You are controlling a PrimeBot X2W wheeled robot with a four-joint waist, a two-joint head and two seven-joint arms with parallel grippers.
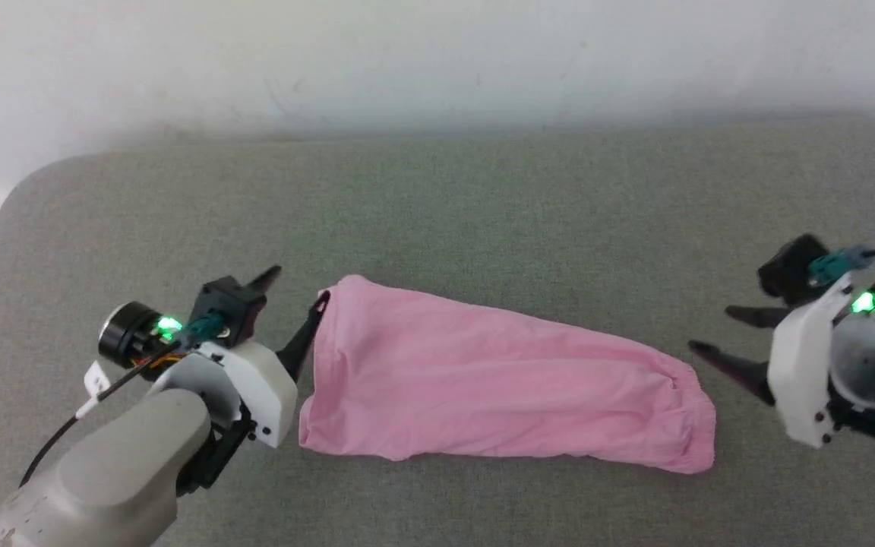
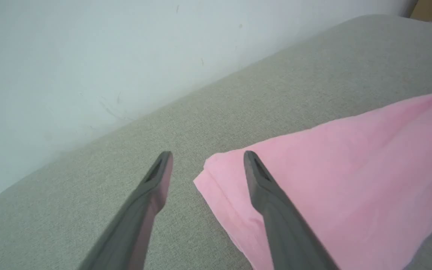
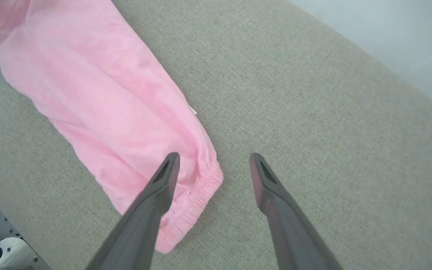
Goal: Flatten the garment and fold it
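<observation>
- Lying across the frame's centre, the garment (image 1: pixel 498 380) rested on the grey counter (image 1: pixel 483 213).
- Left hand (image 1: pixel 300 282), lower left, stood spread.
- Right hand (image 1: pixel 709 328), far right, stood spread.

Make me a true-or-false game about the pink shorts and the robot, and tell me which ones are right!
1. The pink shorts lie on a grey fabric surface. True.
2. The left end effector is shut tight on the shorts. False: its two fingers are spread apart at the shorts' corner and grip nothing.
3. The gathered waistband is at the end of the shorts nearest the right end effector. True.
4. The right end effector is pinching the waistband. False: it is open and holds nothing, and in the head view there is grey surface between it and the shorts.
</observation>
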